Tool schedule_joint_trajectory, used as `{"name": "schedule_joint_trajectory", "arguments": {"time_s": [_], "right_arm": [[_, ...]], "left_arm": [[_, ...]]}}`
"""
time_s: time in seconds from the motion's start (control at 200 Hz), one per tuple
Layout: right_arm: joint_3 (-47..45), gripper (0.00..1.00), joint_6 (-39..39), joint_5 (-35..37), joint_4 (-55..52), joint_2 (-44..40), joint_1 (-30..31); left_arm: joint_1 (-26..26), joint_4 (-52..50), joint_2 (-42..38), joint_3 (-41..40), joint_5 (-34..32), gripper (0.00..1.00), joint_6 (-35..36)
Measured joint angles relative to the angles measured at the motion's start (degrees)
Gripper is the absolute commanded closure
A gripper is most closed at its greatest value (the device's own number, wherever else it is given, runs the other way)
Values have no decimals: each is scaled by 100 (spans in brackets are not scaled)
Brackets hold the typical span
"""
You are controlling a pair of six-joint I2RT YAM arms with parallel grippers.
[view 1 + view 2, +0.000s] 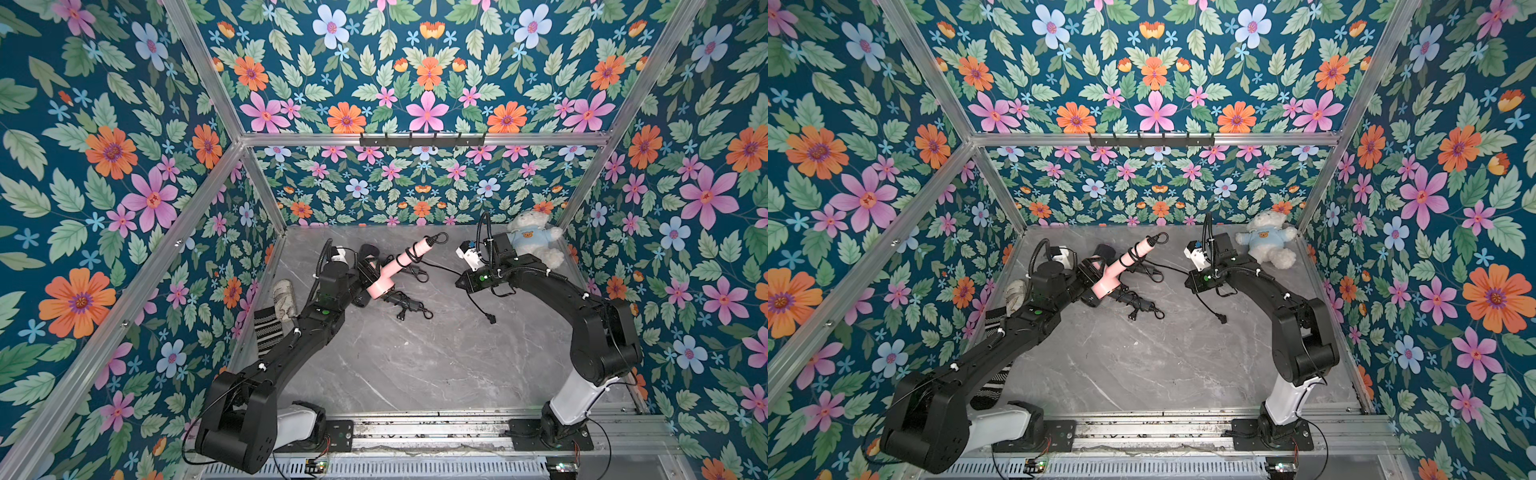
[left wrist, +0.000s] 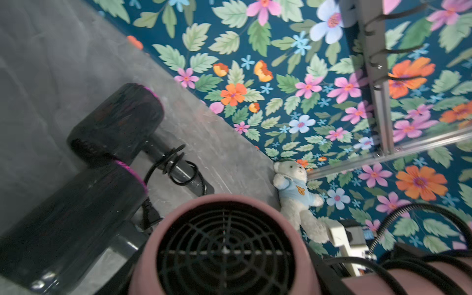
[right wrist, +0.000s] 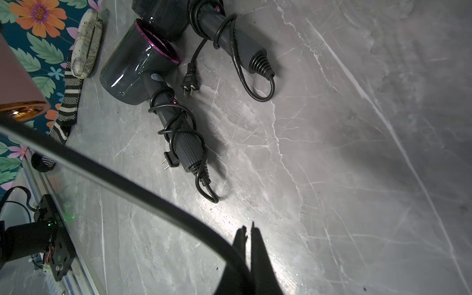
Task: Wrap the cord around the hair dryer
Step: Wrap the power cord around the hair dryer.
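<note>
Your left tool (image 1: 366, 271) is pressed onto the pink dryer (image 1: 397, 266) and holds it around the body. The pink dryer is over the far middle of the worktop (image 1: 415, 374), tilted, with the handle rising toward the back wall. In the left wrist view you see its black grille (image 2: 224, 250) very close.

The cord (image 1: 441, 268) makes a few turns around the handle, forms a small loop at the handle end, and then goes as a thin line to your right tool (image 1: 458, 284). The right tool is closed on the cord. In the right wrist view its fingers (image 3: 259, 255) stand together and the cord runs into them. Below this tool the rest of the cord hangs down to the plug (image 1: 491, 319); I cannot tell if the plug touches the worktop.

Two dark dryers (image 3: 132, 69) lie on the worktop beside the pink dryer, each with its own cord wrapped on the handle. A bear (image 1: 534, 241) sits in the far right corner. A sock (image 1: 266, 328) and a case (image 1: 284, 300) lie by the left wall.
</note>
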Motion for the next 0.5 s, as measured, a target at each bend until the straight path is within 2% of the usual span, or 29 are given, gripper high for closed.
{"name": "schedule_joint_trajectory", "arguments": {"time_s": [0.255,0.385,0.5], "right_arm": [[24,100,-7,516,-278,-210,669],[487,100,-173,979,-852,-240,1174],[1058,100,-343,1255,-1335,-240,1482]], "left_arm": [[-492,-1014,28,525,-2037,100,94],[-726,-1596,273,815,-3213,100,444],[-870,-2004,407,872,-3917,100,754]]}}
